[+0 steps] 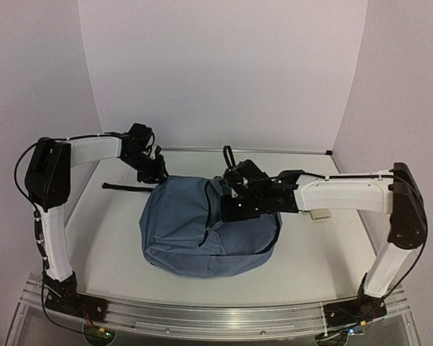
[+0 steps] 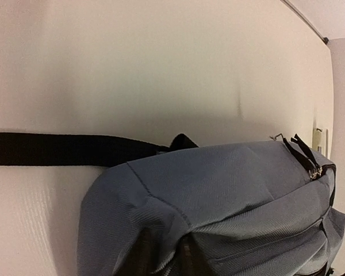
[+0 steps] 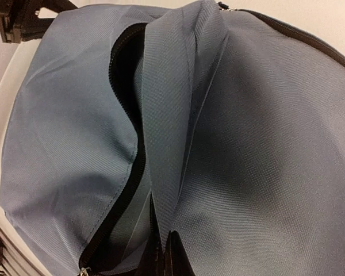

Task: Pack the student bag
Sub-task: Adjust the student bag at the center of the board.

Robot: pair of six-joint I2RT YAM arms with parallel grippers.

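Lying beneath the right claw (image 1: 229, 205), the student bag (image 1: 187, 238) is pinched.

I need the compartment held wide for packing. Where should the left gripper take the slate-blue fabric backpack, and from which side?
Probably the zipper-edged lip on the slate-blue fabric backpack's left side, approached from above and the left. It's a thin free edge gaping open, opposite the fold the right gripper pinches; the body is too bulky.

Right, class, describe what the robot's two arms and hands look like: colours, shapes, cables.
The left arm and right arm both have smooth white link shells joined by bulky black joint housings. Thin black cables loop alongside them. The left hand and right hand are black and blocky.
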